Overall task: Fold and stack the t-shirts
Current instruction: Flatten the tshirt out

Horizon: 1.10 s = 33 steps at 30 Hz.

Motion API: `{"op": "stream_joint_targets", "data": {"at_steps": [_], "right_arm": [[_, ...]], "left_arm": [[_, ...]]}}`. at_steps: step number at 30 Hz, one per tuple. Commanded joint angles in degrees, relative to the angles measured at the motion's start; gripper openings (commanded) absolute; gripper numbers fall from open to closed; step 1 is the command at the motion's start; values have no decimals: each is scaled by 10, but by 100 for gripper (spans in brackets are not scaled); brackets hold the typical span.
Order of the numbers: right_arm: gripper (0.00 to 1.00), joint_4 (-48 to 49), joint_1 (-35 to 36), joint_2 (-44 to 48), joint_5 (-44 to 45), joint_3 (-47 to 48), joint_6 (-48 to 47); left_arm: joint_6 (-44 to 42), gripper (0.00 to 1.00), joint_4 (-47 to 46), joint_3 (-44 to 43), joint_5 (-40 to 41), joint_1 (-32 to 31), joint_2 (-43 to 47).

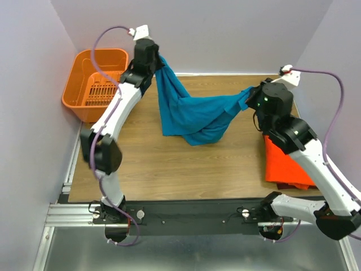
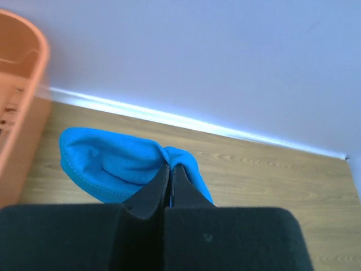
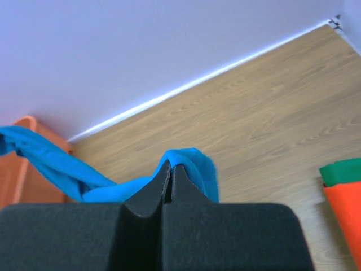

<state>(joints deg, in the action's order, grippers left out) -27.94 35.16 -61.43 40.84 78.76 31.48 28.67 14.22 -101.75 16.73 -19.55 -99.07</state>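
Top external view: teal-blue t-shirt [image 1: 194, 116] hangs unfolded above the table [image 1: 169, 164], strung from 11 to 2 o'clock. Folded stack [image 1: 285, 166], orange on top, sits at 4 o'clock, seemingly done. Left gripper [image 1: 159, 59] and right gripper [image 1: 248, 101] each clamp the teal cloth; folding it remains.

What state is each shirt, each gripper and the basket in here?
Left gripper: shut on teal shirt.
Right gripper: shut on teal shirt.
Teal shirt: unfolded, strung between both, sagging to the table.
Orange shirt: folded, on the table at right.
Basket: upright, far left corner.
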Motion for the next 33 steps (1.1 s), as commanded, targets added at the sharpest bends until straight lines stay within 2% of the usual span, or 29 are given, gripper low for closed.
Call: {"op": "stream_joint_targets", "data": {"at_steps": [1, 2, 5, 6, 8, 10, 13, 14, 16, 17, 20, 23, 26, 33], "right_arm": [[1, -15, -13, -51, 44, 7, -15], [1, -15, -21, -70, 32, 6, -11], [1, -14, -82, -98, -44, -6, 3], [1, -15, -101, -115, -70, -10, 8], [1, -13, -152, -137, -117, -20, 20], [1, -12, -170, -146, -131, -32, 28], [1, -5, -173, -151, -147, -59, 40], [1, -2, -173, -152, -154, -68, 43], [1, 5, -173, -149, -173, -87, 48], [1, 13, -173, -148, -179, -105, 53], [1, 29, -175, -142, -202, -141, 61], [1, 46, -177, -141, -228, -157, 66], [1, 50, -177, -137, -236, -166, 66], [1, 56, -177, -125, -249, -178, 66]], "left_arm": [[-46, 0, 84, -130, -85, -2, -153], [-52, 7, 99, -186, -92, -2, -195], [-61, 26, 145, -256, -112, -2, -237], [-61, 36, 146, -254, -114, -2, -234], [-57, 44, 114, -209, -128, -2, -200], [-51, 45, 93, -160, -138, -2, -170], [-35, 45, 63, -34, -130, -3, -101], [-29, 45, 49, 39, -124, -3, -65], [-13, 43, 29, 115, -116, -5, -29], [11, 42, 11, 190, -111, -6, 4], [45, 41, -29, 323, -113, -21, 54], [71, 41, -62, 393, -104, -51, 56], [86, 41, -72, 414, -103, -77, 31], [97, 44, -84, 392, -98, -108, -30]]}}
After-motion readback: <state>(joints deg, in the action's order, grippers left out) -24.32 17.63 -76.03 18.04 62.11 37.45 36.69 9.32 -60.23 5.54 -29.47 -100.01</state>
